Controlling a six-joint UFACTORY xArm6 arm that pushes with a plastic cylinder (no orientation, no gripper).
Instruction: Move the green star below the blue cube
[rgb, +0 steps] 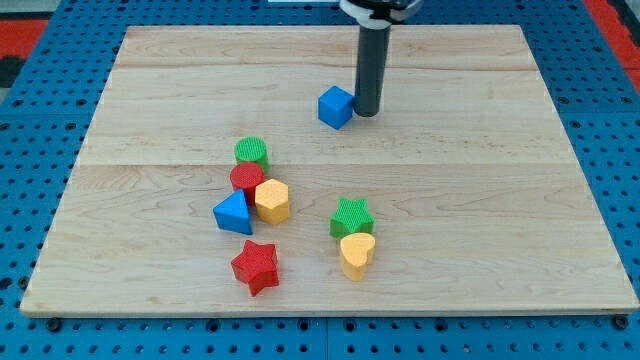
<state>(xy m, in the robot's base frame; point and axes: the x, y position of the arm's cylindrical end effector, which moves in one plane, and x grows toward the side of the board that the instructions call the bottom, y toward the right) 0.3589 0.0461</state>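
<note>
In the camera view my tip rests on the bench, just beside the blue cube on the cube's right side — touching it or nearly so, I cannot tell which. There is no pincer on this arm, only the straight rod, so nothing is apart, together or clamped; the rod holds nothing.

The green star lies well below my tip, toward the view's bottom and a shade to the left, with the yellow heart touching its lower edge. Farther left of my tip and lower sit the green cylinder, a red block, the yellow hexagon and the blue triangle, bunched together; the red star lies apart, lowest of all.

To do the step well, I judge the tip should leave the cube without nudging it, travel round to the star's lower side, and enter between star and heart — a tight gap, perhaps none. A short push toward the view's top should do, stopping well short of the cube, since the star already lies almost straight under it.
</note>
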